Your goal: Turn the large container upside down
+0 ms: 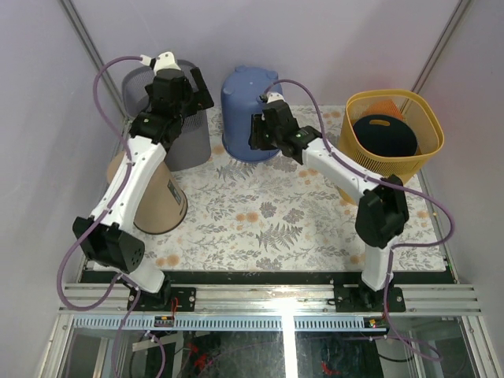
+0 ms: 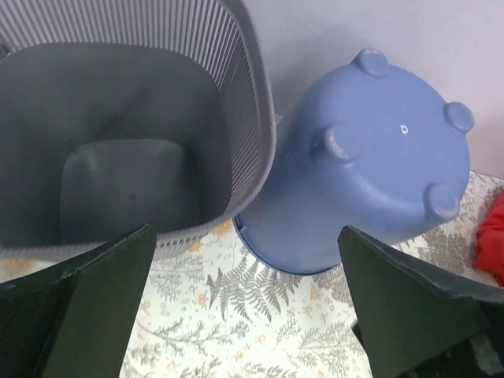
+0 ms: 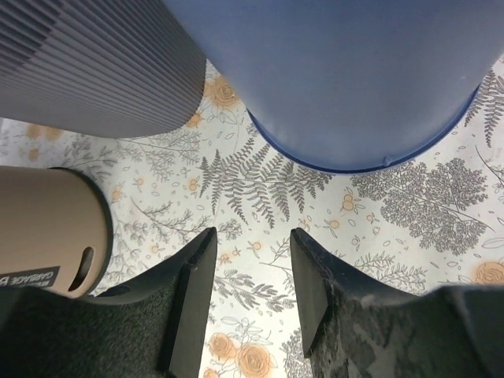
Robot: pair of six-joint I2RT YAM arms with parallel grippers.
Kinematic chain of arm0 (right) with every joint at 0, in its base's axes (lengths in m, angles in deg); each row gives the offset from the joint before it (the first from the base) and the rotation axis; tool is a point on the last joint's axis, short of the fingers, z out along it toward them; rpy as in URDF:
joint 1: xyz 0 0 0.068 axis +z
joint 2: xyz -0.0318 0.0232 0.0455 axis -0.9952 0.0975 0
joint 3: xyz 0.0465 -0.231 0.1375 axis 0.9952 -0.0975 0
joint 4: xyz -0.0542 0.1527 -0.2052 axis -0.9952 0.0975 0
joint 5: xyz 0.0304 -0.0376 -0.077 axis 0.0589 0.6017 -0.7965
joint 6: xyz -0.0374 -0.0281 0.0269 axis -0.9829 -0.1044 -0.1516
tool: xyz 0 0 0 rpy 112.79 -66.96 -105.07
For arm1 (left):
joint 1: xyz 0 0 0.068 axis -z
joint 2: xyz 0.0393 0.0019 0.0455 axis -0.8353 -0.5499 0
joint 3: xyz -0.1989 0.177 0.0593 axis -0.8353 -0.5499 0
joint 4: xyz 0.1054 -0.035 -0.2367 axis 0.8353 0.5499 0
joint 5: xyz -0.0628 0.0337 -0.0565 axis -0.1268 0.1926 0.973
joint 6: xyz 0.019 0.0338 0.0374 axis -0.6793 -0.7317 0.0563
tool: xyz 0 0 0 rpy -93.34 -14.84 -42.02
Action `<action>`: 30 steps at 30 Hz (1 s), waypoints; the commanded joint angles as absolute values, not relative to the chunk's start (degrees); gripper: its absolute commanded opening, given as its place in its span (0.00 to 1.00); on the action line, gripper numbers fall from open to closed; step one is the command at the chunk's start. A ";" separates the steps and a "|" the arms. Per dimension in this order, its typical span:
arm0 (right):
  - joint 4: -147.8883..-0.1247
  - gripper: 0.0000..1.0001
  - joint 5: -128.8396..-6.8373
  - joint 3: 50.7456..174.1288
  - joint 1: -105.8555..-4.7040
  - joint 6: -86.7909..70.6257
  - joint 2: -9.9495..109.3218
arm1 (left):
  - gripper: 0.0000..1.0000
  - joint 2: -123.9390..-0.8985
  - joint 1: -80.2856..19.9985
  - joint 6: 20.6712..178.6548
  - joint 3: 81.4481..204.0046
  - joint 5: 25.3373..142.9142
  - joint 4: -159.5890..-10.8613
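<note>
Right gripper [image 3: 250,236], mine, stands parted and empty just short of the blue container [image 3: 354,79], which sits rim-down, feet up, beside the grey basket [image 3: 94,63]. Left gripper [image 2: 246,236] likewise open. Risk: a finger clips the rim and topples it.

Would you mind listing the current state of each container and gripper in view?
blue container: upside down, feet up.
grey bin: upright, empty.
beige bin: apparently mouth down.
yellow basket: upright, holding items.
left gripper: open, empty.
right gripper: open, empty.
</note>
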State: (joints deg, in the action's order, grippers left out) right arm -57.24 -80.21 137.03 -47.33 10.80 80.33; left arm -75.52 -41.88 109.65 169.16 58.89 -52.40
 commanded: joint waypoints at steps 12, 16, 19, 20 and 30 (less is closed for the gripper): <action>-59.37 0.49 -79.54 124.39 -47.48 11.93 66.30 | 0.92 -94.34 -42.76 105.07 181.99 52.15 -63.83; -59.30 0.49 -80.17 123.30 -47.88 11.53 65.42 | 0.81 -97.19 -42.81 104.79 184.00 51.75 -63.74; -59.31 0.49 -80.37 123.73 -48.26 11.41 65.75 | 0.68 -98.18 -42.85 104.50 183.94 52.03 -64.14; -59.31 0.49 -80.25 123.99 -48.40 11.39 66.07 | 0.55 -98.46 -42.84 104.31 183.98 52.42 -64.26; -59.51 0.50 -79.44 126.64 -49.45 10.77 69.06 | 0.04 -95.80 -42.84 103.65 179.98 53.93 -65.00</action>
